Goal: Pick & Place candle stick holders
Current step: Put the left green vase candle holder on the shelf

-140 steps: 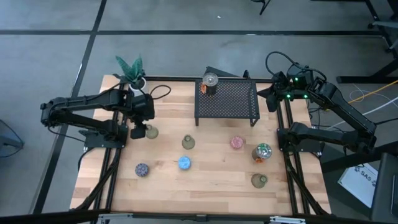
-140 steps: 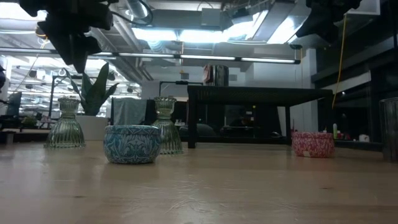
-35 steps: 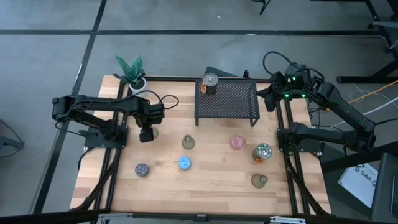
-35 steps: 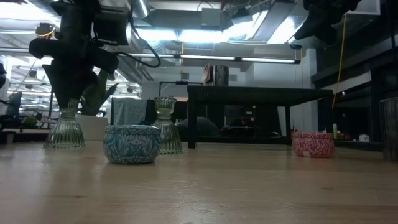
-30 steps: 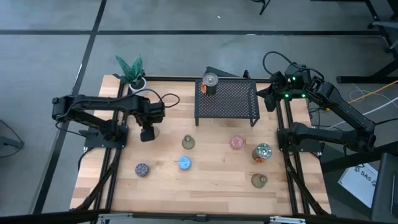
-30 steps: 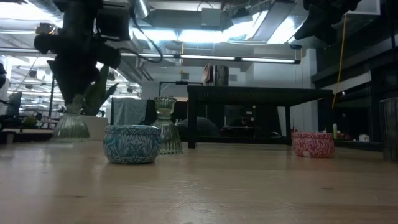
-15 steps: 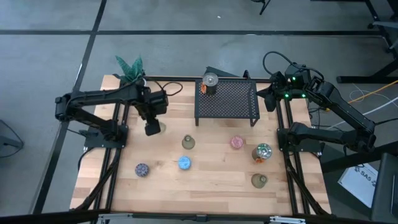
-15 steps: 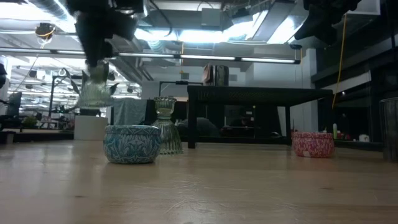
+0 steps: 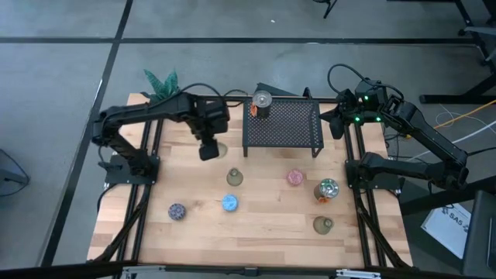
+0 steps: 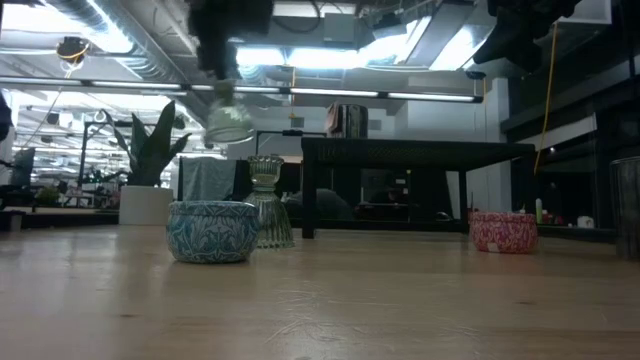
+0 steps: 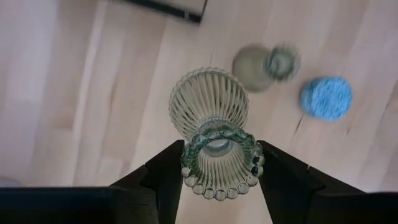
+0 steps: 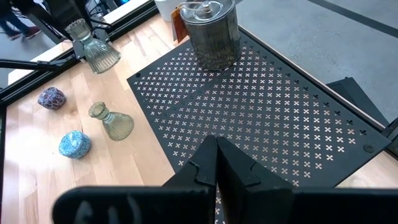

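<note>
Ribbed green glass holder (image 11: 209, 109) hangs in the air, pinched at its beaded rim by the left hand (image 11: 217, 168), near the rack's (image 9: 283, 124) left end. One silvery holder (image 9: 262, 101) already stands on the rack. Still on the wood surface (image 9: 263, 225): a second green one (image 9: 235, 177), blue (image 9: 230, 203), pink (image 9: 295, 177), speckled (image 9: 177, 211) and others. Right hand (image 12: 216, 163), pressed together, waits over the rack. Behind, ceiling lights and a plant (image 10: 150, 165)

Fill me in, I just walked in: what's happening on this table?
The left gripper holds a ribbed green glass candle holder in the air beside the black mesh rack. The right gripper waits shut above that rack. Other holders sit on the wooden table.
</note>
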### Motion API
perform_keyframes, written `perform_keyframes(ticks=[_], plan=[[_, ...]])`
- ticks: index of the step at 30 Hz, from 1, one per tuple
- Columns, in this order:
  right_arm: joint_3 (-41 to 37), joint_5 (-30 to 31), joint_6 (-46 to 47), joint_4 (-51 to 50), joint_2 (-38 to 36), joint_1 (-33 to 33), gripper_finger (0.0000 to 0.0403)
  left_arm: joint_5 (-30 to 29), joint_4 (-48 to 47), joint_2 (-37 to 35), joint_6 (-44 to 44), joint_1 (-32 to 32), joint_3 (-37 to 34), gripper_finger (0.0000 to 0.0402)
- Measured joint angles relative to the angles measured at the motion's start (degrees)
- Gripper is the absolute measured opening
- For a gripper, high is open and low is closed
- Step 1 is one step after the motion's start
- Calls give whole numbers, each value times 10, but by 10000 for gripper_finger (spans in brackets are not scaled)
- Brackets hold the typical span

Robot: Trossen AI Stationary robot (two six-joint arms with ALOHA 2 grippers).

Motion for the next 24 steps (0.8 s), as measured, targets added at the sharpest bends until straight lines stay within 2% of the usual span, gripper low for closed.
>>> perform_keyframes(ticks=[13, 24], plan=[[0, 0, 0, 0, 0, 0, 7, -26, -24, 79, 61, 9, 164, 175], [0, 0, 0, 0, 0, 0, 7, -35, -14, 145, 101, 33, 241, 175]])
